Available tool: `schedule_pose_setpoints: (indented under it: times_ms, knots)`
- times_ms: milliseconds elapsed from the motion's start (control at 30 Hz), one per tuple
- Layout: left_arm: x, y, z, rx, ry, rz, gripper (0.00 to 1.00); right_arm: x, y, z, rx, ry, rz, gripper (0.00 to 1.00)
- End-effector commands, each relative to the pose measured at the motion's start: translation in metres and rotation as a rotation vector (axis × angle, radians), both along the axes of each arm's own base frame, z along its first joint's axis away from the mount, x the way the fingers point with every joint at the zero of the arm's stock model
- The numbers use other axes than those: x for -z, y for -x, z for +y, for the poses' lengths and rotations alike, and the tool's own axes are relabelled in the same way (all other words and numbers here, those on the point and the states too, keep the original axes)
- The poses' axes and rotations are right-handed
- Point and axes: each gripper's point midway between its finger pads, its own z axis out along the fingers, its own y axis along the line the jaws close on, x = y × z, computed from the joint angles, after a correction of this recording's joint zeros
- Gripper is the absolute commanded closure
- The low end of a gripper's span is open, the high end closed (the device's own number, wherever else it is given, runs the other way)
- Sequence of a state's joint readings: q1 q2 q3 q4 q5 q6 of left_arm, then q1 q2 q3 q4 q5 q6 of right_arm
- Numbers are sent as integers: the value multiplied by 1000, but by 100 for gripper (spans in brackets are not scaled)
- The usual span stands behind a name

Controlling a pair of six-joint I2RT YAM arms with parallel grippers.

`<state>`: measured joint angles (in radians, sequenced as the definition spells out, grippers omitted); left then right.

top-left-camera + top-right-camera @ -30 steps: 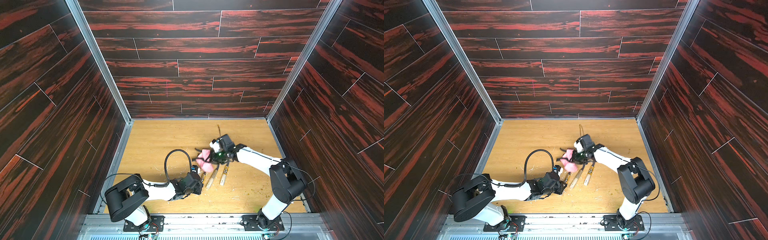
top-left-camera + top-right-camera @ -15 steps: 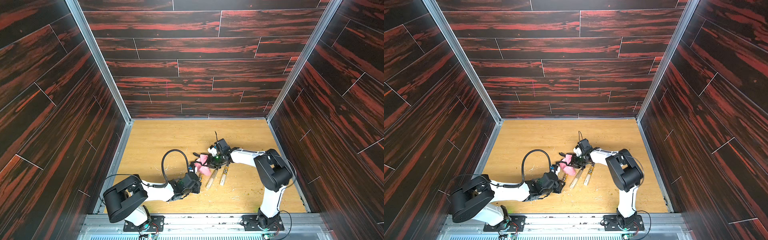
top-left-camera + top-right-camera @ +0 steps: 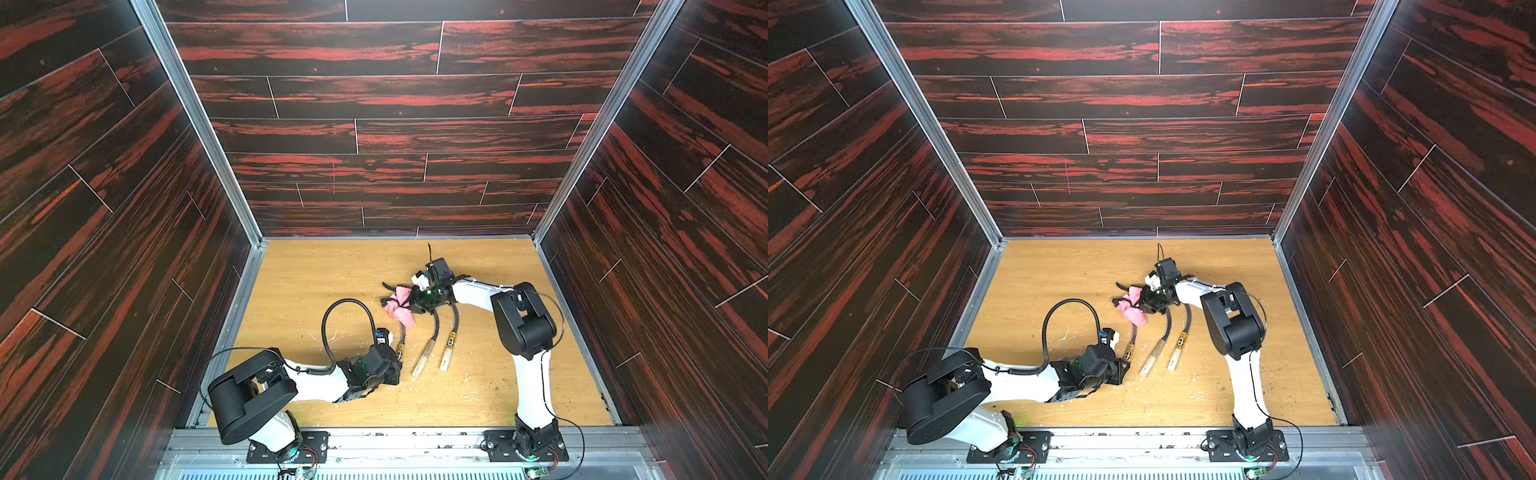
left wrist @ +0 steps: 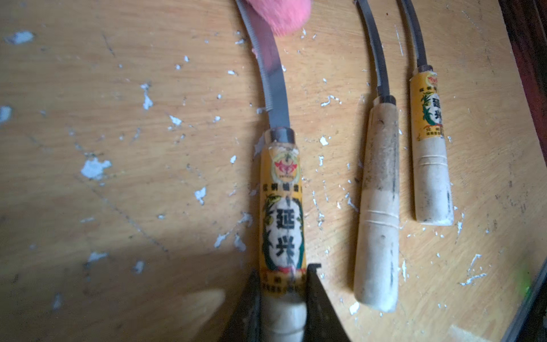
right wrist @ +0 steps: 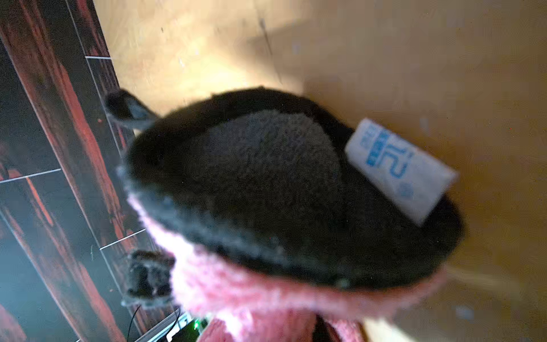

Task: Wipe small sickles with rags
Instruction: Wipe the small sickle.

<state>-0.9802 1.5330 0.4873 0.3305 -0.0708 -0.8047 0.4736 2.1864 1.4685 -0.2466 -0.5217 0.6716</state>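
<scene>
Rag (image 3: pixel 400 309) clenched by right pincer (image 3: pixel 410 300) hides blade (image 4: pixel 270 77); left pincer (image 4: pixel 283 284) clamps sickle (image 4: pixel 282 207) beside others (image 4: pixel 377 207).

The blurred rag (image 4: pixel 278 14) apparently hides one sickle's (image 4: pixel 281 207) blade tip.

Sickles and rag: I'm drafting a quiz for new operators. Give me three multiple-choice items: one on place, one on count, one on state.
1. The pink rag lies: A) over the blade of the held sickle; B) on the handles; C) against a wall.
2. Sickles on the table: A) two; B) three; C) five.
3. The left gripper is: A) open; B) shut on a sickle handle; C) shut on the rag.
A: the left wrist view shows pink over that blade. B: three handles lie side by side. B: both fingers clamp the labelled handle.
</scene>
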Motion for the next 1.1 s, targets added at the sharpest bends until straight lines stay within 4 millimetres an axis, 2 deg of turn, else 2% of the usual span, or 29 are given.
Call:
schedule_pose_setpoints:
  times_ms: [0,167,300,467,600,667,733,833,967,1067]
  knots:
    - [34,41,9,138,-94,140,100,41,-5,-12,12,119,36,100]
    - [33,45,10,155,-104,141,100,42,-23,-8,8,123,24,100]
    - [34,49,13,158,-114,147,100,31,-42,-3,14,76,0,100]
    - [32,48,20,135,-128,140,100,-4,-62,3,0,1,-76,100]
    - [33,42,30,83,-167,125,100,-47,-66,-5,11,-26,-149,100]
    - [33,40,31,63,-161,121,100,-67,-56,-10,0,-28,-183,100]
    - [34,38,29,51,-149,118,100,-83,-38,-16,-16,-22,-200,100]
    - [35,36,25,46,-134,118,100,-90,-3,-28,-38,26,-205,100]
    - [36,34,20,51,-137,120,100,-85,45,-36,-72,88,-197,100]
    - [37,32,15,59,-135,121,100,-67,78,-35,-96,114,-147,100]
